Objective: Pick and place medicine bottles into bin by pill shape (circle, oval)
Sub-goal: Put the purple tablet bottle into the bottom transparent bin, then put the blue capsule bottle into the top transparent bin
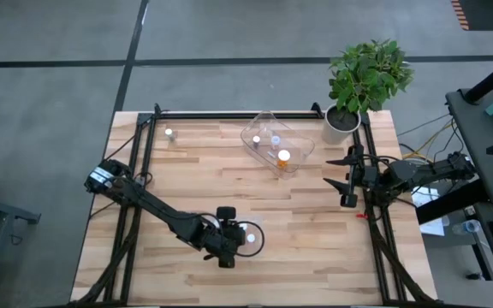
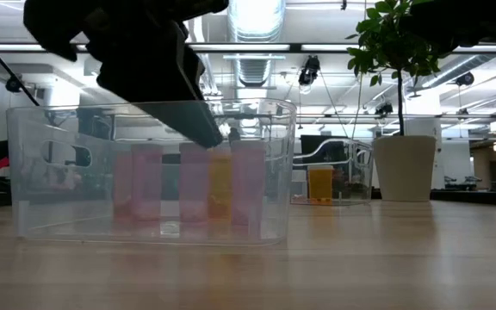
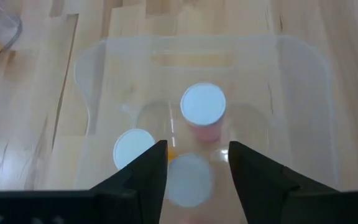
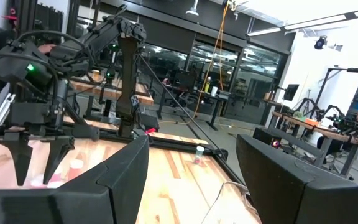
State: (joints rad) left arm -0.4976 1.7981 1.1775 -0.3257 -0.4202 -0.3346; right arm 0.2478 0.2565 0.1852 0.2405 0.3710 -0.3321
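Note:
A clear near bin (image 1: 253,241) holds several white-capped bottles; the left wrist view shows a pinkish one (image 3: 202,107), one at the side (image 3: 133,148) and a blurred one (image 3: 189,179) below the finger gap. My left gripper (image 3: 197,168) is open above this bin (image 3: 291,74), touching nothing, and it also shows in the high view (image 1: 232,242). A far bin (image 1: 276,144) holds an orange bottle (image 1: 283,156) and two small ones. A lone bottle (image 1: 169,133) stands upright on the table at the far left. My right gripper (image 1: 330,171) waits open at the table's right.
A potted plant (image 1: 349,111) stands at the table's far right corner. In the low view the near bin (image 2: 24,172) fills the left, with the far bin (image 2: 351,164) and the plant pot (image 2: 406,168) behind. Bare wood lies between the bins.

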